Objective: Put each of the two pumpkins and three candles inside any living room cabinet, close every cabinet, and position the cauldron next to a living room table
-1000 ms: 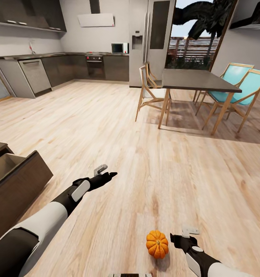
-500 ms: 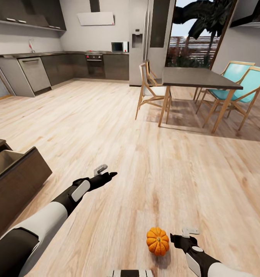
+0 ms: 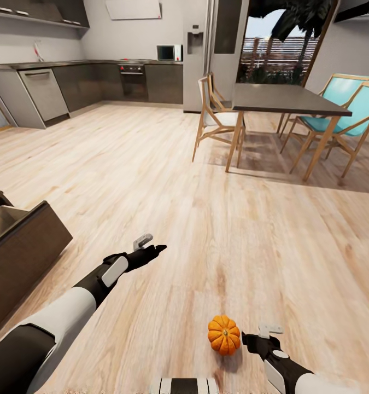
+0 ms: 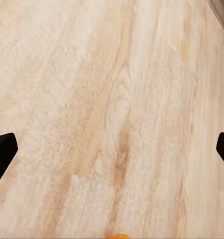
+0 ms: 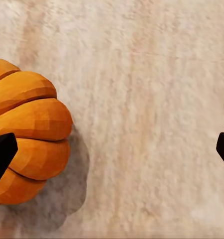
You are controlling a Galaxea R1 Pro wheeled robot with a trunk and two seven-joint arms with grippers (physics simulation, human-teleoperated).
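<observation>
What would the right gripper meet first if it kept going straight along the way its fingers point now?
Probably the bare wood floor. In the right wrist view the right gripper is open and aimed at the planks, with the pumpkin off to one side by one fingertip, so it might graze it; depth is unclear.

My head camera looks forward and down from above both my arms, across the wood floor point(image 3: 168, 164) toward the far kitchen and dining table point(image 3: 285, 101). My left wrist camera faces straight down at bare floor, close. My right wrist camera also faces down, closer still. All three views share the pumpkin point(image 5: 27, 144) on the near floor; left wrist catches its edge only.
</observation>
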